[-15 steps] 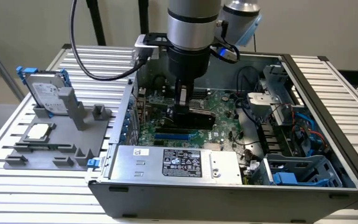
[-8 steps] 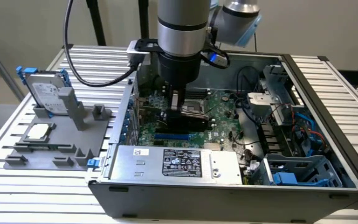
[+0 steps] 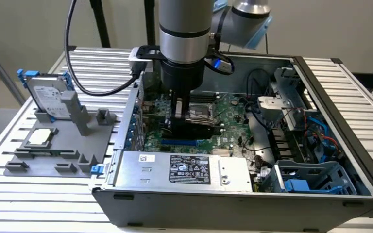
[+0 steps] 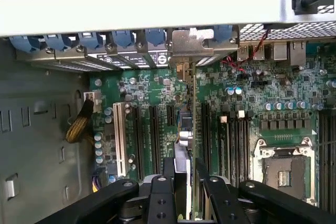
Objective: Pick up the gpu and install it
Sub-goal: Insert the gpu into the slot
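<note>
My gripper (image 4: 189, 184) is deep inside the open computer case (image 3: 342, 121), shut on the gpu (image 4: 195, 108). The card shows edge-on as a thin upright strip running away from my black fingers (image 4: 161, 195). Its silver end bracket (image 4: 191, 45) lies against the case's rear slot wall, among the blue slot clips (image 4: 121, 39). The card stands on edge over the long black expansion slots of the green motherboard (image 4: 147, 87). Whether it is seated in a slot I cannot tell. In the exterior view the arm reaches straight down and the gripper (image 3: 188, 119) hangs low over the motherboard (image 3: 228, 109).
A white slot (image 4: 118, 137) and the open CPU socket (image 4: 281, 166) flank the card. The power supply (image 3: 186, 170) sits at the case's near side and a blue drive cage (image 3: 310, 179) at the exterior view's right. A silver hard drive (image 3: 47, 97) stands on a grey fixture (image 3: 50, 155) at the exterior view's left.
</note>
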Available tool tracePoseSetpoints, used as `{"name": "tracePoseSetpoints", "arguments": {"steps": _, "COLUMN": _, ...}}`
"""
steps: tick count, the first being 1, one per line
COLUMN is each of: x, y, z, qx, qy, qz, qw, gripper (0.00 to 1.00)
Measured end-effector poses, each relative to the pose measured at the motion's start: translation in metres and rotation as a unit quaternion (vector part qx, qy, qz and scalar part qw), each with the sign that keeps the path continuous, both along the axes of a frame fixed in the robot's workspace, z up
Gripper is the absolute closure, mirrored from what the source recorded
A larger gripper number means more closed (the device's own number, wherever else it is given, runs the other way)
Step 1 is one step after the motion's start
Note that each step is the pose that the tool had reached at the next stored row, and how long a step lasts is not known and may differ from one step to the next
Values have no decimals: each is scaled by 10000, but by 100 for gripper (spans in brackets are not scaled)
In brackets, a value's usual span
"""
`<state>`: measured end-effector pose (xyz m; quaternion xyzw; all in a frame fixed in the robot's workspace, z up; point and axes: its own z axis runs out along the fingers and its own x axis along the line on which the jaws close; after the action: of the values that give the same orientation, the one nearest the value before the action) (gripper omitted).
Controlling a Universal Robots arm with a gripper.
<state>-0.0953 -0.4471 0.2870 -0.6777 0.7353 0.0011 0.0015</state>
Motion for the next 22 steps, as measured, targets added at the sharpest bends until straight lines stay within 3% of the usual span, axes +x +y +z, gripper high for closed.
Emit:
{"name": "tracePoseSetpoints", "arguments": {"steps": 6, "x": -7, "y": 3, "z": -28, "qx": 1, "qy": -9, "qz": 2, "qw": 10000, "gripper": 100}}
{"name": "tracePoseSetpoints", "arguments": {"steps": 11, "x": -12, "y": 26, "z": -71, "qx": 1, "qy": -57, "qz": 199, "qw": 9998, "gripper": 100}}
{"name": "tracePoseSetpoints", "arguments": {"steps": 14, "x": -14, "y": 28, "z": -76, "qx": -11, "qy": -58, "qz": 279, "qw": 9996, "gripper": 100}}
{"name": "tracePoseSetpoints", "arguments": {"steps": 22, "x": -15, "y": 37, "z": -79, "qx": -10, "qy": -58, "qz": 238, "qw": 9997, "gripper": 100}}
